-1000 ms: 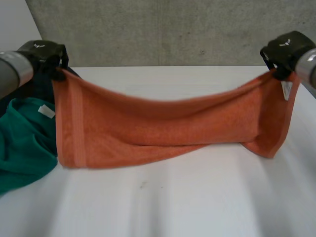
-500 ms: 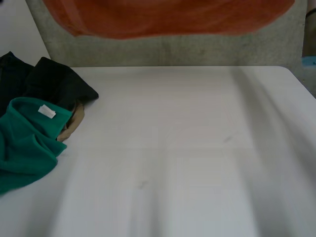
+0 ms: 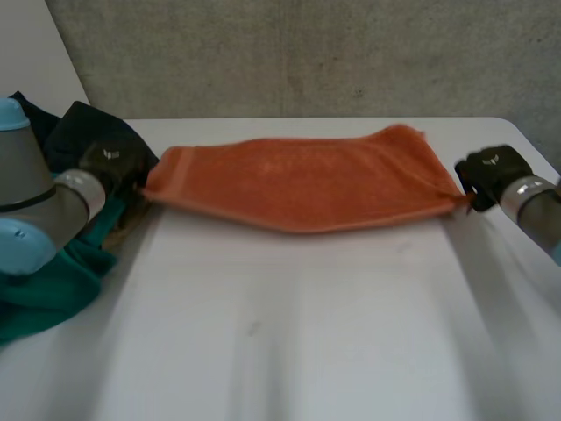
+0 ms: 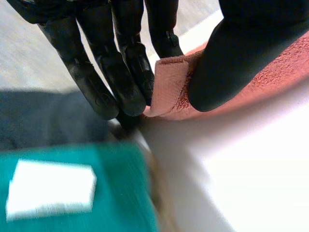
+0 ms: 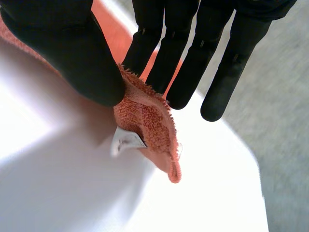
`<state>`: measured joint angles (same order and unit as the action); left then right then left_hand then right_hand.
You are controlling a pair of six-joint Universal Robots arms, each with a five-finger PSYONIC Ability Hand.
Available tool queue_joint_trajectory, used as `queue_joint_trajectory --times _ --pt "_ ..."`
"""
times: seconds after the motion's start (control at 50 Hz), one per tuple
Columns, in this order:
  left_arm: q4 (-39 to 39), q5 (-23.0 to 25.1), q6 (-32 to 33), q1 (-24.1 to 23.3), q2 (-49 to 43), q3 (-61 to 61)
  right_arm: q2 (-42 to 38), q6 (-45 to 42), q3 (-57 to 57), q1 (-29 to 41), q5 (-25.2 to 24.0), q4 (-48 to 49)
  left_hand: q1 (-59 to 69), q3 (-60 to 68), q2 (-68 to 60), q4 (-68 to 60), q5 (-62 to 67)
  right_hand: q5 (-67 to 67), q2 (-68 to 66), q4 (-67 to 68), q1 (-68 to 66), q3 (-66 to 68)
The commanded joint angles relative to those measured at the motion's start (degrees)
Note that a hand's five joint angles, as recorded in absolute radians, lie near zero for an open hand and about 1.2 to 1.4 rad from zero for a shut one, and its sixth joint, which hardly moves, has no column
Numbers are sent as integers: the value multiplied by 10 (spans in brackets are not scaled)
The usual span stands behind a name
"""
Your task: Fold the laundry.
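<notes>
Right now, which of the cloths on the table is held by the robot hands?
The orange towel: left robot hand and right robot hand each pinch an end. The green cloth and black cloth lie loose.

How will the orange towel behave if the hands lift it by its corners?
Probably floppy: the orange towel bows along its near edge between left hand and right hand. Likely light, since corner pinches hold it. Its fuzzy pile looks grippy, unlikely to slip from the fingers.

Lab-like: bare concrete wall (image 3: pixel 307 53), white table (image 3: pixel 307 351)
</notes>
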<state>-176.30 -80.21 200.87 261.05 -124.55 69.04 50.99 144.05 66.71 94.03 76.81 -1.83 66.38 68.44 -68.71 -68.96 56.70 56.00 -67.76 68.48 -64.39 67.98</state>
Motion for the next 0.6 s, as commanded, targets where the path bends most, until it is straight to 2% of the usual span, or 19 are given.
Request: queue_joint_trajectory --times 0.02,0.14,0.2,0.28,0.42,0.5,0.6 --pt "149 19 158 14 124 161 148 -155 136 -56 -1 -170 136 116 -113 -110 133 140 -122 115 -156 120" --pt "237 45 295 44 195 254 217 -308 214 -104 -12 -266 136 116 -113 -110 133 140 -122 115 -156 120" --pt "244 54 320 47 204 255 209 -333 214 -105 -24 -254 136 116 -113 -110 133 140 -122 115 -156 120" --pt "213 54 296 39 194 222 166 -293 184 -88 -26 -211 136 116 -113 -110 133 140 -122 115 -156 120" --pt "136 31 189 7 123 109 78 -193 99 -56 -11 -118 136 116 -113 -110 133 140 -122 115 -156 120" --pt "111 6 150 -13 68 21 33 -150 45 -38 -10 -66 136 116 -113 -110 133 140 -122 115 -156 120" --pt "107 -48 118 -39 -20 -120 -26 -99 -33 -13 0 9 136 116 -113 -110 133 140 -122 115 -156 120"
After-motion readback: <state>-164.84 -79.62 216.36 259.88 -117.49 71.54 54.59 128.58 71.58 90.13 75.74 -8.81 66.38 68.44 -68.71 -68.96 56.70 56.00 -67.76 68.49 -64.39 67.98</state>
